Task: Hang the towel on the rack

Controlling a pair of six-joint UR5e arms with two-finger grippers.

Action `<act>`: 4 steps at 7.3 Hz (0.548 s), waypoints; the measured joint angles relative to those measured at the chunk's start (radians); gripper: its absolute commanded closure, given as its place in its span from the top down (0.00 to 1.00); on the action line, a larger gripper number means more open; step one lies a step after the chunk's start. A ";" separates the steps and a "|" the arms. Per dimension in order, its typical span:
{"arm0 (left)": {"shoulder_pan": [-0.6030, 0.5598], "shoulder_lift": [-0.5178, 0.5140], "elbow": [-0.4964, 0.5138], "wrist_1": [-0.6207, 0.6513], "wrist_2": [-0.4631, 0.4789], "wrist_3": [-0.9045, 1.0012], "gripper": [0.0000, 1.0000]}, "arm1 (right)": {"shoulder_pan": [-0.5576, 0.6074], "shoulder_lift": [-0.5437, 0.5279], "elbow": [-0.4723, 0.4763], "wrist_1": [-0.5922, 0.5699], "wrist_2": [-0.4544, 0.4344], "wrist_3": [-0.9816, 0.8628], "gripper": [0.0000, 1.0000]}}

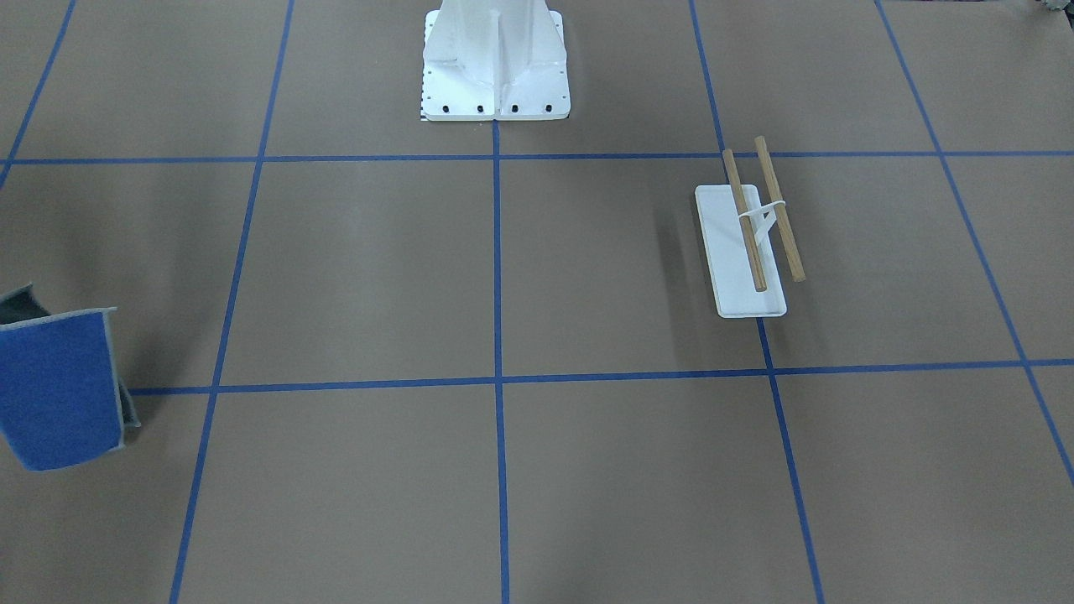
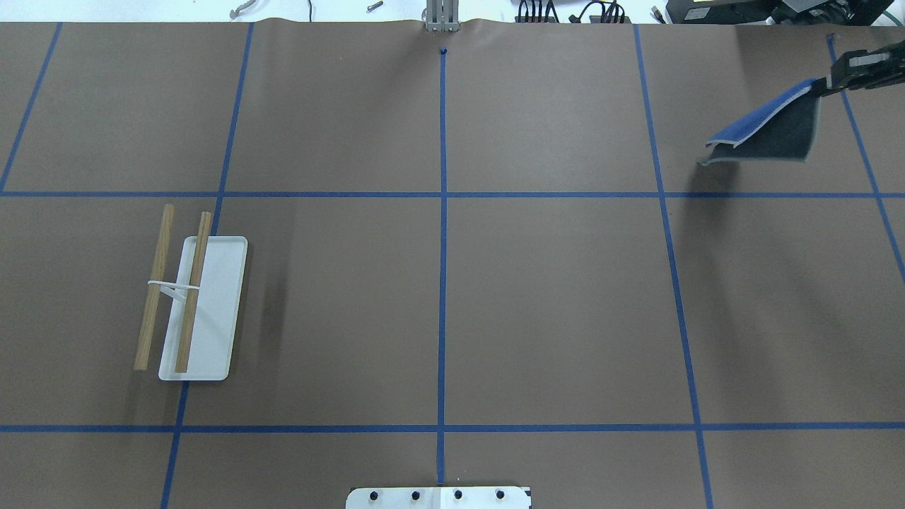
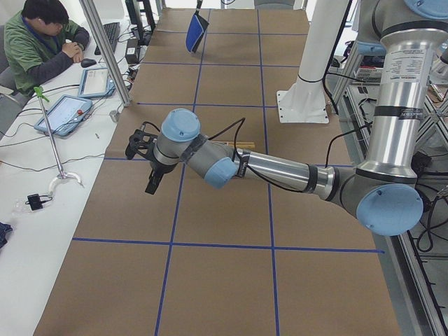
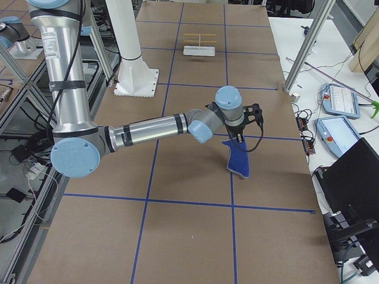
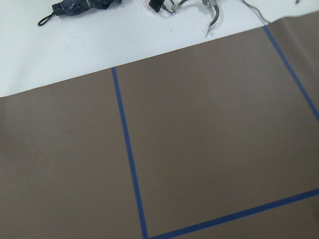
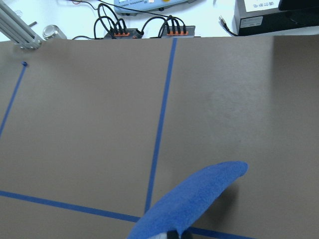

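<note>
From across the tabletop (image 1: pixel 377 277), the towel (image 1: pixel 59 387) hangs at the picture's far left edge, blue face toward the camera with a grey fold behind it. The rack (image 1: pixel 742 252) stands well apart on the other side, and the white pedestal (image 1: pixel 495 67) sits at the top middle. From overhead, my right end effector (image 2: pixel 828 79) is pinched onto one corner of the towel (image 2: pixel 771 127) in the far right square, and the cloth droops from it (its shadow lies on the tabletop just below). The rack (image 2: pixel 201 311) stands in the middle row on the left. From the camera at my left end, my left end effector (image 3: pixel 151 180) hangs above the tabletop, pointing down; its fingers are spread wide open. The towel (image 3: pixel 197 33) is a small blue patch at the far end. From the right end, my right end effector (image 4: pixel 238 139) points down with the towel (image 4: pixel 238 161) dangling under it, and the rack (image 4: pixel 199 44) is far behind. My left wrist camera shows tabletop, blue tape lines (image 5: pixel 129 154) and a folded dark umbrella (image 5: pixel 79 9) on the white bench (image 5: pixel 149 35) beyond. My right wrist camera shows the towel (image 6: pixel 194 201) jutting up from the bottom edge.
</note>
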 measured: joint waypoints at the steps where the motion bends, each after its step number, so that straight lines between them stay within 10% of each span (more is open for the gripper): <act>1: 0.038 -0.047 -0.008 -0.022 -0.013 -0.165 0.98 | -0.041 0.048 0.020 -0.005 -0.025 0.087 0.00; 4: 0.210 -0.188 -0.011 -0.153 -0.012 -0.655 0.98 | -0.230 0.189 0.075 -0.009 -0.189 0.297 0.00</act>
